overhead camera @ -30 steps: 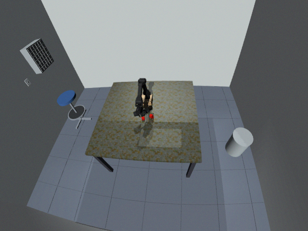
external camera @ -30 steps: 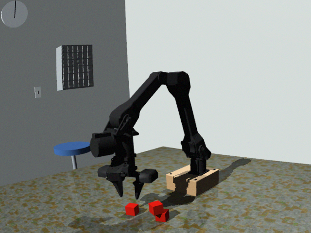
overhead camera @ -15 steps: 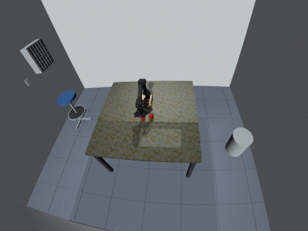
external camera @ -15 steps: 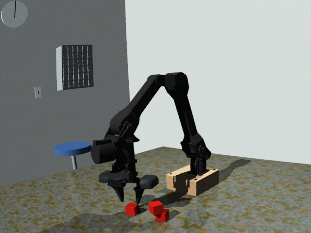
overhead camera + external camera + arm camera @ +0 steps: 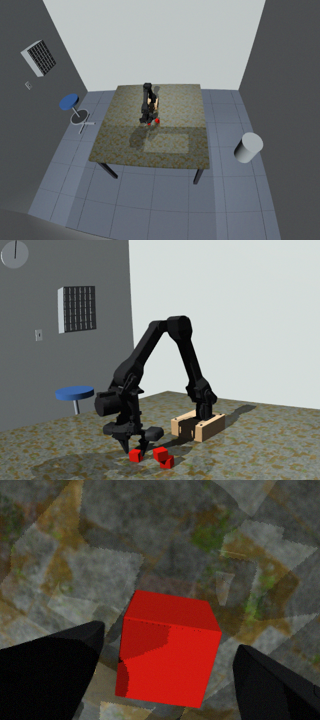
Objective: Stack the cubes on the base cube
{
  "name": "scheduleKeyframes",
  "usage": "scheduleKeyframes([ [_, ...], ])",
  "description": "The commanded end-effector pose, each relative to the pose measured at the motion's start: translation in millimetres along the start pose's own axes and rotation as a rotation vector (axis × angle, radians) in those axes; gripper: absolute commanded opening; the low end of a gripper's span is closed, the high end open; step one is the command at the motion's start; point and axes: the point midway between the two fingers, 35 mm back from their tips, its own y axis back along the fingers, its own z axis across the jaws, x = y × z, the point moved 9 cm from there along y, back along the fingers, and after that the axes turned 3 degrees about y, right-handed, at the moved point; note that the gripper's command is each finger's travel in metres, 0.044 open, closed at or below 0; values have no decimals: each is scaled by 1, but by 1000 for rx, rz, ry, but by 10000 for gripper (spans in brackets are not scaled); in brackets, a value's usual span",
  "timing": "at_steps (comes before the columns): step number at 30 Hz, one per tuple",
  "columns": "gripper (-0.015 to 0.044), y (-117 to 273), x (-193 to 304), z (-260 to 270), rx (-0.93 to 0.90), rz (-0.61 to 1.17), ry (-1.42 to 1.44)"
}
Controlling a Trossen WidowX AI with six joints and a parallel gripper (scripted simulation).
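Observation:
One loose red cube (image 5: 149, 124) (image 5: 134, 455) (image 5: 167, 660) sits on the table, left of the other two in the exterior view. My gripper (image 5: 134, 454) (image 5: 171, 644) is open and low around this cube, with a fingertip on each side. In the wrist view a gap shows between the cube and each finger. A second red cube (image 5: 160, 453) rests on a top corner of the red base cube (image 5: 168, 462), overhanging it to the left in the exterior view. Whether it is exactly level I cannot tell. My fingers are apart from these two.
The arm stands on a wooden mount block (image 5: 156, 103) (image 5: 213, 426) at the back of the table (image 5: 178, 108) (image 5: 271, 446). The stacked pair is close beside my right-hand finger in the exterior view. A blue stool (image 5: 69, 101) (image 5: 74, 392) stands off the table.

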Motion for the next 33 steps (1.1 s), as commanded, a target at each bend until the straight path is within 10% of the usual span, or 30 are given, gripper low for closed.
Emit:
scheduleKeyframes([
  [1,186,-5,2,1,-5,10,4],
  [4,107,-5,2,1,-5,10,4],
  [33,105,33,-3,-5,16,-2,-22],
])
